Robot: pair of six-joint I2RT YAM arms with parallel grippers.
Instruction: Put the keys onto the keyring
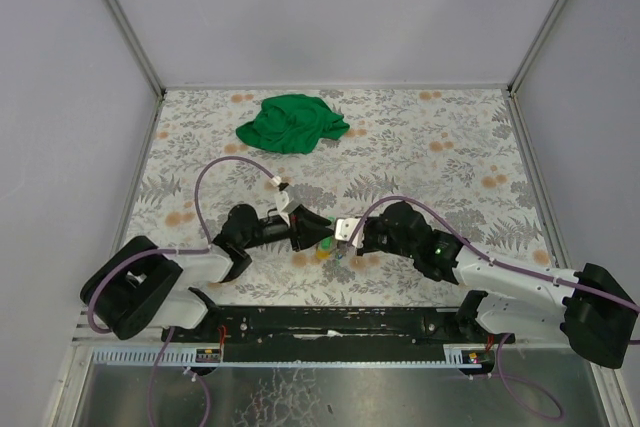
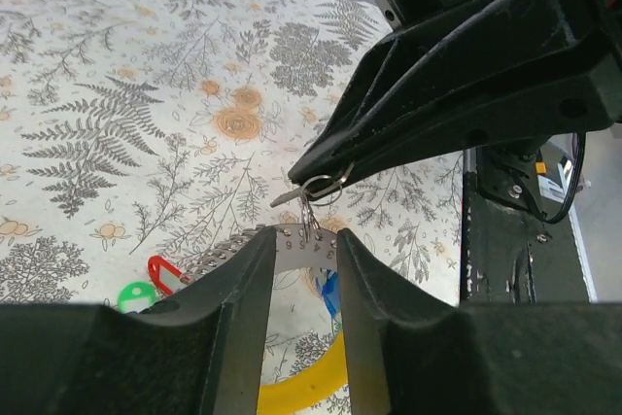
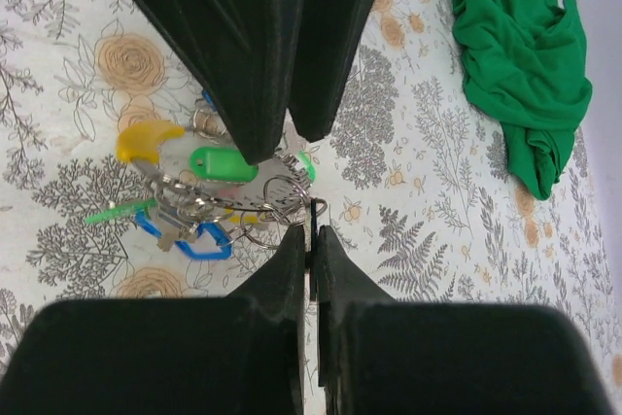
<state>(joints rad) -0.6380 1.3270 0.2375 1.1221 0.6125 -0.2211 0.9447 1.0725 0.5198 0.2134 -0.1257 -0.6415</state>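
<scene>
One table [image 1: 450, 187]: floral print, white walls [image 1: 330, 7]
keys [image 3: 219, 164]: bright heads, bunched
left fingers [image 2: 248, 279]: slightly apart
right fingers [image 3: 292, 250]: pinch keyring [image 2: 321, 188]

Green cloth [image 1: 292, 123], grey-orange floral table [image 1: 450, 147], green-blue-yellow keys [image 3: 219, 164].

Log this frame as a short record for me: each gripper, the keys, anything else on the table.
left gripper: fingers parted, over the key bunch
right gripper: shut on small wire ring
keys: bunched where the two grippers meet; green, yellow, blue and red heads show
green cloth: crumpled at the far side of the table, apart from both arms
</scene>
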